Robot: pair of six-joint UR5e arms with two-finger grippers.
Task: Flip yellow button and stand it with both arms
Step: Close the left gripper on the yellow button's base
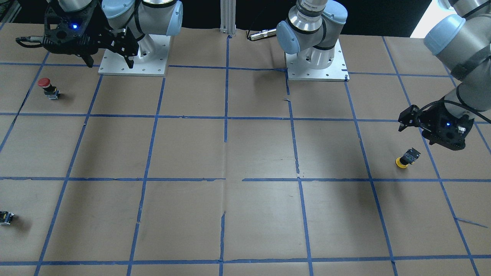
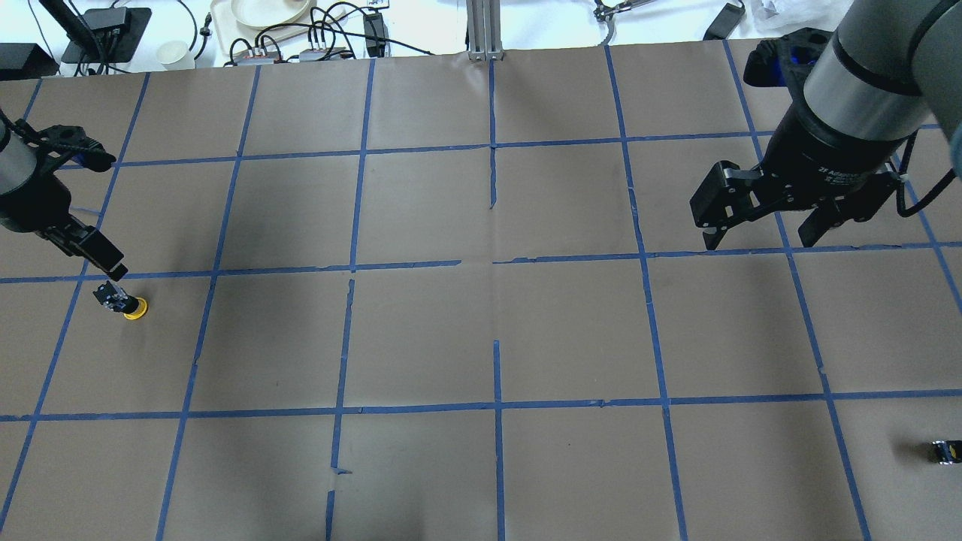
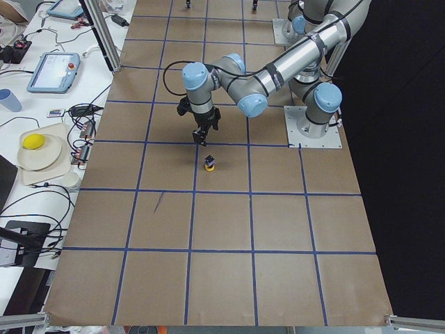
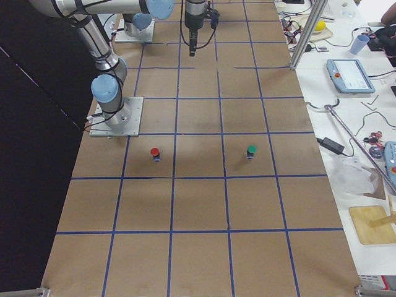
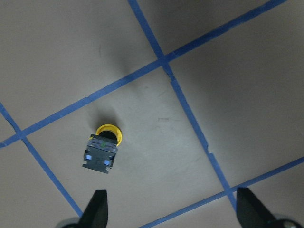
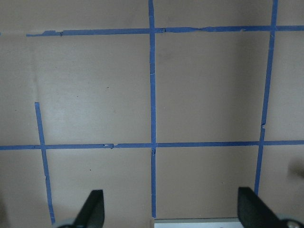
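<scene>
Met first, at the bottom edge of the left wrist view, the left gripper [image 5: 172,211], with fingers [image 5: 97,209] spread wide and closed on nothing. Found the yellow button [image 5: 102,149] just above them in that frame, left of centre, resting on the tabletop [image 5: 228,71] with yellow cap down and greyish base up. Could not tell whether dead vertical or slightly tilted. Placed it, in the overhead view, at the far left, a little below middle height, just beneath the left gripper's tips and clear of them.

Judged the task barely begun, with no grasp, no lift and no flip made, and the cap not yet on top. Reckoned everything left to do: descent and grip by the left fingers, lift, regrasp or hand-over with the second arm, turn-over, set-down on the base.

Spotted the right gripper [image 2: 760,239] at the upper right of the overhead view, well apart from the button, with fingers likewise wide open and empty. Saw only bare tabletop and blue tape [image 6: 152,95] between them in the right wrist view.
</scene>
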